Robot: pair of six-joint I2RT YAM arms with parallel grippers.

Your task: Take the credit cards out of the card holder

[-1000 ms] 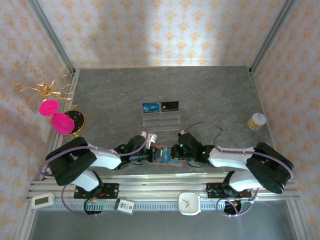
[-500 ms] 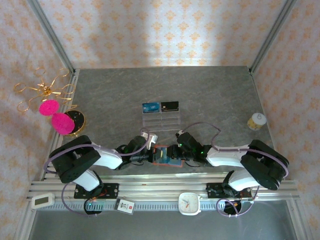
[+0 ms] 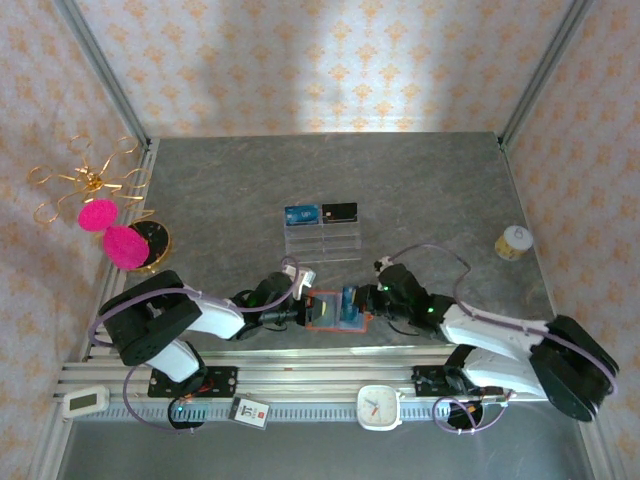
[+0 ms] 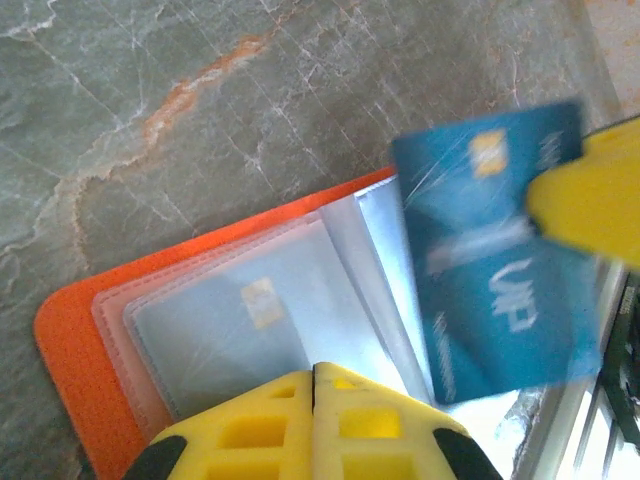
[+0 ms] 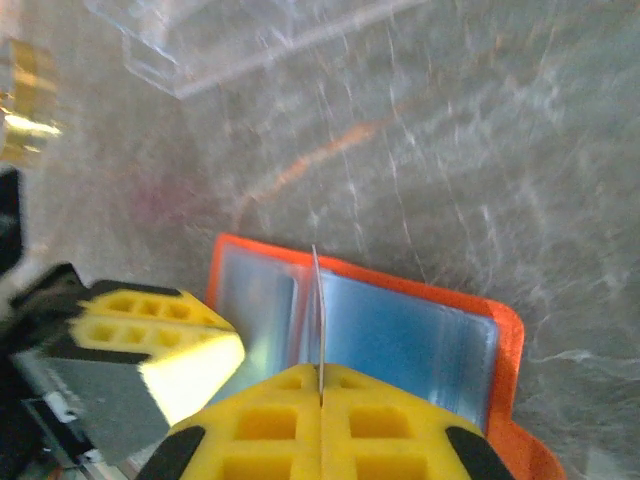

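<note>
The open wallet [image 3: 327,313] lies at the table's [image 3: 250,190] 6 o'clock edge. At the wallet's 9 o'clock, the left gripper [image 4: 314,385] has its fingers pressed together, tips resting on the clear sleeves [image 4: 345,270], one of which holds a sleeved card [image 4: 240,320]. At 3 o'clock, the right gripper [image 5: 320,385] pinches a blue card [image 4: 500,250] over the wallet's middle.

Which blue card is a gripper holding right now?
The blue card over the orange wallet, pinched by the right gripper; another blue one lies in the clear tray.
</note>
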